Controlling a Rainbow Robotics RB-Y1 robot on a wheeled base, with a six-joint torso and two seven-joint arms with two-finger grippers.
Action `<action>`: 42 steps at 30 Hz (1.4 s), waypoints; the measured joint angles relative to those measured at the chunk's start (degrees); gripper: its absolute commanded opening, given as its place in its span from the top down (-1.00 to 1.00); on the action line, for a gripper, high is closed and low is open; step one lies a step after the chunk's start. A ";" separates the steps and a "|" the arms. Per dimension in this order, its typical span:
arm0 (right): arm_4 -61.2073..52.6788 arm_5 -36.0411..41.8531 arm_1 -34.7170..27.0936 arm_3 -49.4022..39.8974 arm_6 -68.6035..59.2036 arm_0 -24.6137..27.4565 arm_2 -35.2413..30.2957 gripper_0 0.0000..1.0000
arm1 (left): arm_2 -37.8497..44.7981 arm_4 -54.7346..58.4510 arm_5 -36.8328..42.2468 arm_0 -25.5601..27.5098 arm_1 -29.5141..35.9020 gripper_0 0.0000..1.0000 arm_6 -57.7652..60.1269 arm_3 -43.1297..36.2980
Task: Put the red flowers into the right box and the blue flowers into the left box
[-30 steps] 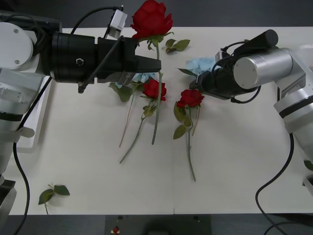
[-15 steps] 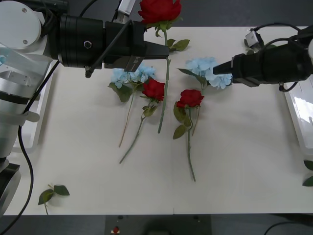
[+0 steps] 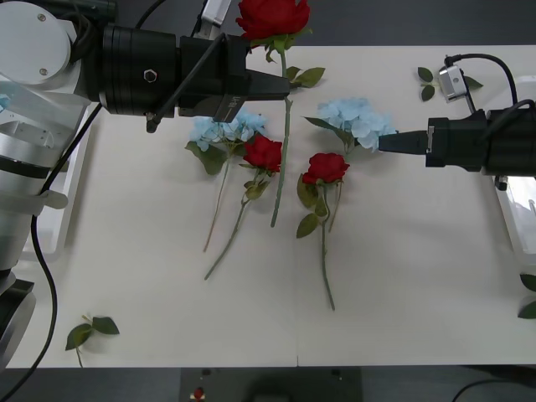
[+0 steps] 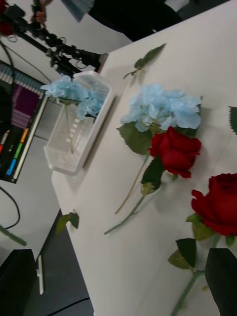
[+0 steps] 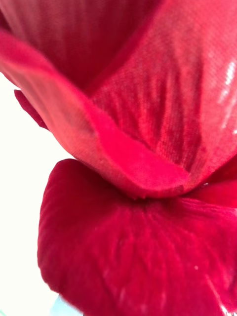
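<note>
Red rose (image 3: 273, 17): pinched in left claw (image 3: 266, 86), lifted above counter (image 3: 402, 276), stem hanging.
Other roses (image 3: 263, 153): two, lying mid-counter.
Blue flowers (image 3: 356, 120): on counter, touching right claw (image 3: 389, 142).
Right claw: wide open.
Left box (image 4: 74, 131): holding one blue flower.

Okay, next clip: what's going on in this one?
A two-armed robot is sorting artificial flowers on a white table. The left gripper holds a red rose by its stem just under the bloom, lifted at the table's far edge. The right gripper reaches in beside a blue hydrangea. Two more roses and another hydrangea lie mid-table. One hydrangea already sits in the left box.
</note>
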 measured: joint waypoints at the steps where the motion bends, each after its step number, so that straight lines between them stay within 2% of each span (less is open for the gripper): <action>1: -2.34 0.61 0.00 0.00 1.29 0.51 0.00 -1.00 | 0.00 0.00 0.00 0.00 0.00 1.00 0.00 0.00; 5: -10.95 3.28 0.01 -0.05 6.96 2.97 0.00 -1.00 | 0.00 0.00 0.00 0.00 0.00 1.00 0.00 0.02; 9: -16.32 5.36 0.22 -1.64 18.87 5.69 0.00 -1.00 | 0.00 0.00 0.00 0.00 0.00 1.00 0.00 0.02; 13: -19.33 5.24 0.93 -5.57 21.22 8.60 -0.04 -1.00 | 0.00 0.00 0.00 0.00 0.00 1.00 0.00 0.03; 18: -19.44 4.64 6.42 -10.74 24.63 12.93 -2.74 -1.00 | 0.00 0.00 0.00 0.00 0.00 1.00 0.00 0.04; 22: -17.10 4.27 11.60 -12.37 25.02 14.68 -4.15 -1.00 | 0.00 0.00 0.00 0.00 0.00 1.00 0.00 0.05; 30: -6.11 4.27 22.71 -12.50 25.02 14.77 -6.61 -1.00 | 0.00 0.00 0.00 0.00 0.00 1.00 0.00 0.06; 42: 3.86 1.59 31.26 -14.20 25.02 14.77 -6.70 -0.99 | 0.00 0.00 0.00 0.00 0.00 1.00 0.00 0.07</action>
